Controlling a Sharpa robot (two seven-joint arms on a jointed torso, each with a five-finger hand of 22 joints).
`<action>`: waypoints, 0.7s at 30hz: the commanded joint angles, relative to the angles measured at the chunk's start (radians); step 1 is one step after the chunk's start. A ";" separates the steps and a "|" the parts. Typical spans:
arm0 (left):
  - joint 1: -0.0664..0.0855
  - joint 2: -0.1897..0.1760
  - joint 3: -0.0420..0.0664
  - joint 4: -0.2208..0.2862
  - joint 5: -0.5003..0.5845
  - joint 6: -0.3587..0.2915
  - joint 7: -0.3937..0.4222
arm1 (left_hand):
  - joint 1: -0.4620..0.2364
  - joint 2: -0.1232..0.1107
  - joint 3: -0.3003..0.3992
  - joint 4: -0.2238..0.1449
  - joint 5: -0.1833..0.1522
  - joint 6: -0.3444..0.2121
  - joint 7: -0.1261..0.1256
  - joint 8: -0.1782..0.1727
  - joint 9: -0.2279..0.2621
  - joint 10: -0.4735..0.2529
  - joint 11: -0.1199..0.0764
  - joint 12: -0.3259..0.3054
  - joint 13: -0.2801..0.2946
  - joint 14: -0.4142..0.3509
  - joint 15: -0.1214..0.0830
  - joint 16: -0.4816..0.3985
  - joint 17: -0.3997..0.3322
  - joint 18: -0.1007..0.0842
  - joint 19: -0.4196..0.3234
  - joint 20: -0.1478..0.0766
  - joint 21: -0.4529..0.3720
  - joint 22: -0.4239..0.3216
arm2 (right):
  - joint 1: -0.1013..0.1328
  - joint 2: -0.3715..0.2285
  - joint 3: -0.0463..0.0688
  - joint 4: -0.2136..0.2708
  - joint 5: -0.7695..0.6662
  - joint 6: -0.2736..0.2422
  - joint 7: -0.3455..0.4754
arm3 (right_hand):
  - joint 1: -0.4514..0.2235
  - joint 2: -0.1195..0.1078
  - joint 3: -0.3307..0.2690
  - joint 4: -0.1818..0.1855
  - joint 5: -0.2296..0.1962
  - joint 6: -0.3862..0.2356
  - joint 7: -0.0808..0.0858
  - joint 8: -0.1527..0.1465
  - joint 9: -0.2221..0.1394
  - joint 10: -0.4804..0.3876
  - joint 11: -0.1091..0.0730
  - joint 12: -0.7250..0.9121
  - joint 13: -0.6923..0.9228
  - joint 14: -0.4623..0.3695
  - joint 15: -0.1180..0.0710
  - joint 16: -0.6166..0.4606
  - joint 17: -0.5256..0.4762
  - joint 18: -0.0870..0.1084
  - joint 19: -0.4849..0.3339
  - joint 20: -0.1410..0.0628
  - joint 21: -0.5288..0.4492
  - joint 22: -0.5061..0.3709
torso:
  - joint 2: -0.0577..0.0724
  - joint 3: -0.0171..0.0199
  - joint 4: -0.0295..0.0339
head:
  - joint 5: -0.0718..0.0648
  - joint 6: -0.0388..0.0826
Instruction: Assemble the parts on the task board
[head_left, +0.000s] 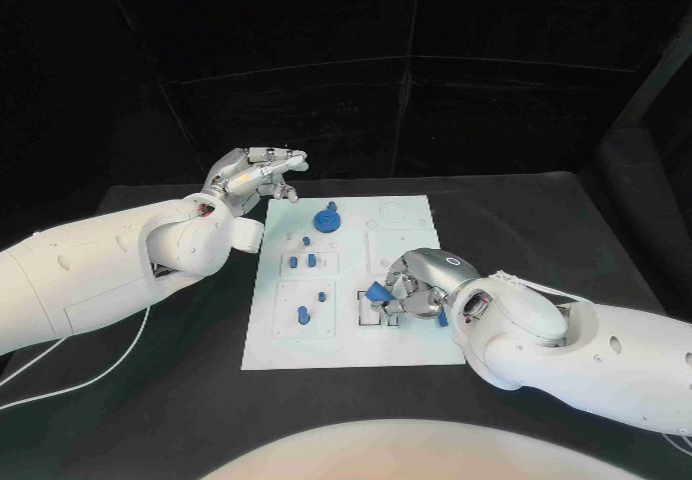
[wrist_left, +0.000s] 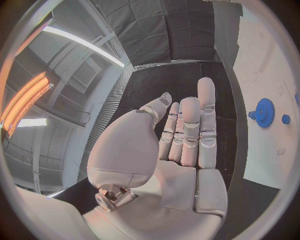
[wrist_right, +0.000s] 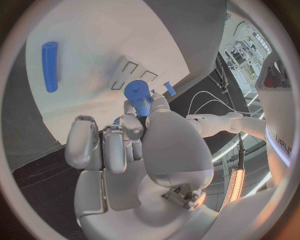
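The white task board (head_left: 411, 345) lies in the middle of the black table. My right hand (head_left: 418, 285) hovers over its near right part and pinches a blue cylindrical part (head_left: 376, 292), seen close between the fingers (wrist_right: 138, 98). My left hand (head_left: 260, 175) is raised off the board's far left corner, fingers partly curled and close together, holding nothing (wrist_left: 181, 135). A blue gear (head_left: 327, 217) stands at the board's far left (wrist_left: 265, 112). Several small blue pegs (head_left: 300, 261) stand in the left column, and another blue peg (head_left: 303, 314) lies nearer. A loose blue cylinder (wrist_right: 50, 66) lies on the board.
Recessed slots (head_left: 378, 312) sit under my right hand. A white cable (head_left: 87, 375) trails over the table at the near left. Black curtains close off the back.
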 joint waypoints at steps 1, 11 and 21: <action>0.001 -0.001 0.000 0.002 0.001 0.012 0.003 | 0.001 0.003 -0.007 0.001 0.002 -0.005 0.000 0.004 -0.001 -0.009 0.002 0.006 -0.002 -0.006 0.001 -0.005 -0.001 0.013 -0.002 0.001 -0.006 -0.002 | 0.002 0.001 0.001 0.007 0.072 -0.054 -0.029 | -0.002 0.015 -0.007 -0.002 0.010 0.037 -0.027 0.006 0.001 0.011 0.000 0.008 0.004 0.068 -0.009 0.006 0.072 -0.007 0.009 -0.003 0.006 0.004 | 0.000 0.0000 0.0024 | 0.001 -0.002; 0.001 -0.002 0.000 0.004 0.001 0.013 0.003 | 0.001 0.003 -0.007 0.001 0.002 -0.005 0.000 0.004 -0.001 -0.009 0.002 0.006 -0.002 -0.006 0.001 -0.005 -0.001 0.013 -0.002 0.001 -0.006 -0.002 | 0.003 0.021 0.001 -0.011 0.228 0.038 -0.088 | -0.054 0.034 -0.033 0.000 0.006 0.079 -0.041 0.010 0.002 0.043 -0.012 0.045 0.047 0.070 -0.019 0.013 0.085 -0.010 0.015 -0.012 0.012 0.016 | 0.000 -0.0004 0.0002 | 0.003 -0.003; 0.001 -0.002 0.000 0.004 0.001 0.014 0.002 | 0.001 0.003 -0.007 0.001 0.002 -0.005 0.000 0.004 -0.001 -0.009 0.002 0.006 -0.002 -0.006 0.001 -0.005 -0.001 0.013 -0.002 0.001 -0.006 -0.002 | 0.004 0.048 0.001 -0.038 0.252 0.027 -0.117 | -0.087 0.055 -0.045 0.000 0.000 0.098 -0.047 0.010 0.003 0.062 -0.018 0.068 0.076 0.071 -0.023 0.016 0.090 -0.011 0.019 -0.016 0.014 0.021 | 0.000 -0.0003 0.0007 | 0.002 -0.003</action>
